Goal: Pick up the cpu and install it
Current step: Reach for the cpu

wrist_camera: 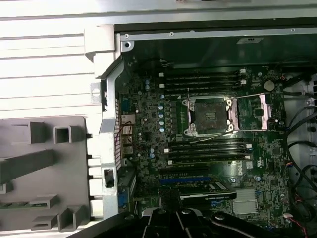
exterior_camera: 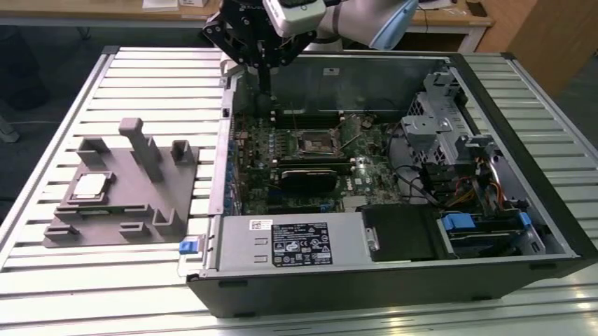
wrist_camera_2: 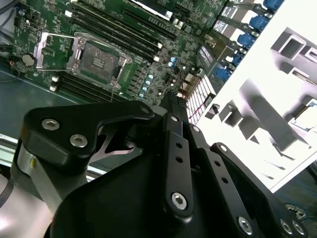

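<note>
The cpu, a small pale square chip, lies flat in a recess of the grey fixture at the exterior view's left, outside the computer case. My gripper hangs above the case's rear left corner, over the motherboard's edge and well away from the cpu. Its black fingers meet at the tips, shut with nothing between them, as the second wrist view shows of the gripper. The open motherboard socket has its metal frame lifted in both wrist views.
The open black computer case lies on a slatted metal table. Inside are memory slots, a black graphics card, a drive cage, cables and a power supply. The fixture's upright posts stand near the cpu.
</note>
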`<state>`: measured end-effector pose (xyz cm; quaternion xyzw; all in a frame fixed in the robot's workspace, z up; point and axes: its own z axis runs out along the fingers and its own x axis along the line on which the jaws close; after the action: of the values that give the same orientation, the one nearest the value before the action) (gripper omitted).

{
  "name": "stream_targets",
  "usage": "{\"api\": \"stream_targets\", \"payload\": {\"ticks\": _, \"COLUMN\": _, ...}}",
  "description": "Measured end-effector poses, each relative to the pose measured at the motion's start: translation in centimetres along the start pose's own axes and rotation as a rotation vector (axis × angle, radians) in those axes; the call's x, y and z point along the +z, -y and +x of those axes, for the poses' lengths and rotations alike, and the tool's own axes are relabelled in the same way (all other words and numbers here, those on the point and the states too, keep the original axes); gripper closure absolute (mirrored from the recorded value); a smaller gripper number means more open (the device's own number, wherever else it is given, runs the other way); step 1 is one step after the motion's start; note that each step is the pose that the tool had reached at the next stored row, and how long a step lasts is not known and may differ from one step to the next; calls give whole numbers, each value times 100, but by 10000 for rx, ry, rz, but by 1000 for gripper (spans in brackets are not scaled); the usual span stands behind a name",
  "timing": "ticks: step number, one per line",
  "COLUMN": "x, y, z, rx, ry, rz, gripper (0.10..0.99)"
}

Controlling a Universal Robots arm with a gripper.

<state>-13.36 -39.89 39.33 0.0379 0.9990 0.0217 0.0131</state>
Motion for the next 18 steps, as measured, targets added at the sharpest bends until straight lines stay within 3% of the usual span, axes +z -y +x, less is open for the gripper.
{"api": "stream_targets", "payload": {"ticks": 18, "x": -1, "y": 6, "z": 84, "rx": 0, "ry": -1, "rz": 1, "gripper": 980}}
